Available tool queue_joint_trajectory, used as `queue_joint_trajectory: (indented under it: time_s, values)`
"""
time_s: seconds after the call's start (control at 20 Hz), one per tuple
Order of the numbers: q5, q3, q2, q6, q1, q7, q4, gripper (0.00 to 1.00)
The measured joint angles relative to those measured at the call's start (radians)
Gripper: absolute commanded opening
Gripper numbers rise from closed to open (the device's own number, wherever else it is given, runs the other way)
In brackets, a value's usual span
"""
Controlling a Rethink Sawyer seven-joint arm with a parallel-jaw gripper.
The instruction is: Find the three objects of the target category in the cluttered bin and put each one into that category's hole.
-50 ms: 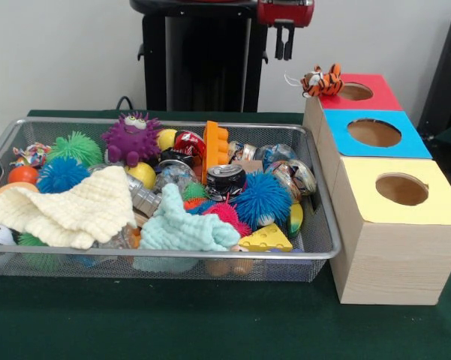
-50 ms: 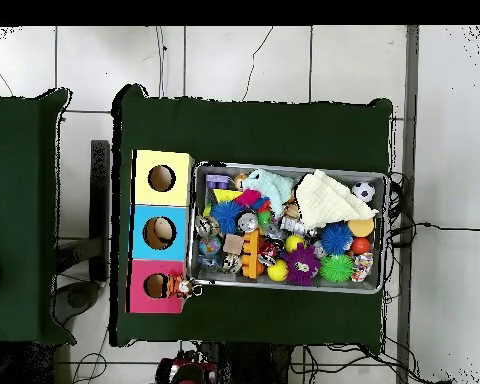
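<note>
While the end effector (image 1: 284,52) hangs raised, empty and nearly closed behind the bin (image 1: 326,244), the tiger toy (image 1: 321,81) perches on the red box (image 1: 375,98) corner, below and beside it

You see the arm drawn back at the top edge. The gripper (image 1: 284,46) hangs vertically below its red wrist housing, fingers pointing down, close together, well above table level.

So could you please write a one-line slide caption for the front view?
Gripper raised behind a cluttered wire bin; a toy tiger sits on the red box.
</note>
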Motion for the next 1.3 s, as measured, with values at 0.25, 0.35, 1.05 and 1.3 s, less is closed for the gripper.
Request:
queue_joint_trajectory:
  time_s: [0.25,0.35,1.05,1.3]
  values:
    - [-0.015,0.008,0.024,-0.026,-0.022,0.000,-0.018,0.00]
    - [-0.026,0.015,0.040,-0.040,-0.035,0.000,-0.033,0.00]
    - [-0.035,0.059,0.083,-0.079,-0.061,0.000,-0.051,0.00]
    - [-0.035,0.084,0.073,-0.079,-0.080,0.000,-0.051,0.00]
